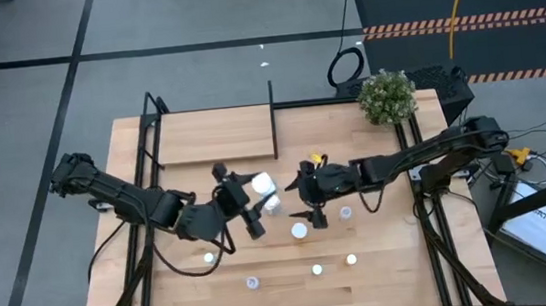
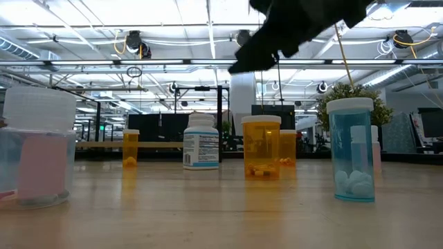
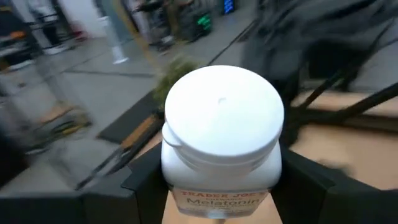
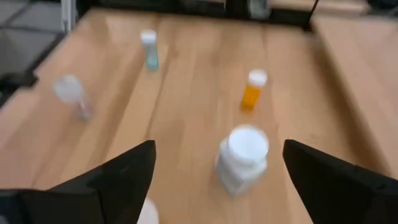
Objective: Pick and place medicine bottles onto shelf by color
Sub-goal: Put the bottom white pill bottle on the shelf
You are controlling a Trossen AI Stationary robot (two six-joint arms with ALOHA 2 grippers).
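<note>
The left gripper holds a white round-capped melatonin bottle tight in its jaws. Next, I think, it goes onto the light wooden shelf. The right gripper hangs wide open.

Both arms are dark, near-black, built of chunky jointed segments w/ rounded housings at the joints (seen best in the high view), and thin black cables loop alongside the links. The left gripper has blocky matte-black fingers w/ flat angular faces; the right gripper has broad, wedge-shaped black fingers tapering to a point. No markings or screws can be made out on either arm.
</note>
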